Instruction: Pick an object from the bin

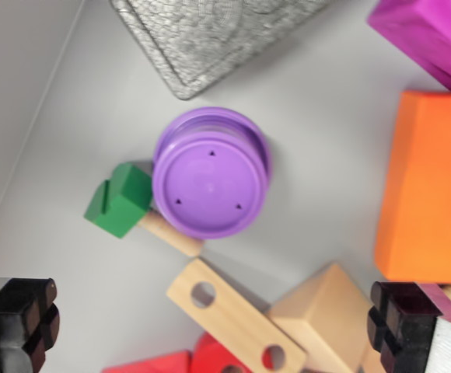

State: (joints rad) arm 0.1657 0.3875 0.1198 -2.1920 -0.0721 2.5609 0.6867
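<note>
The grey bin floor (326, 124) fills most of the wrist view, with a paler side wall (12, 85) rising along the wrist view's left.

The largest thing on it is an orange block (431, 186) at the wrist view's right edge, cut off by the frame. Above it, in the top right corner, lies a magenta block (431, 35), also only partly seen. At the top centre a silver-grey textured slab (202, 39) with a rounded corner reaches down toward the middle.

In the centre sits a purple round cup (210, 175), seen bottom up, with three small marks on its flat face. It lies well apart from the orange block and just below the textured slab. Touching its lower left side is a green wooden piece (119, 200) on a short pale wooden peg (171, 233), the peg running under the cup's edge.

Below the cup lies a pale wooden strip with two round holes (233, 315), tilted, and beside it on the right a plain wooden block (326, 318). Red pieces (210, 359) show at the bottom edge under the strip, too cropped to name.

The hand (218, 322) is spread wide: one black fingertip (27, 315) shows in the lower left corner and the other in the lower right. Nothing lies between them in their grasp; the cup sits above their line, between them in the view.
</note>
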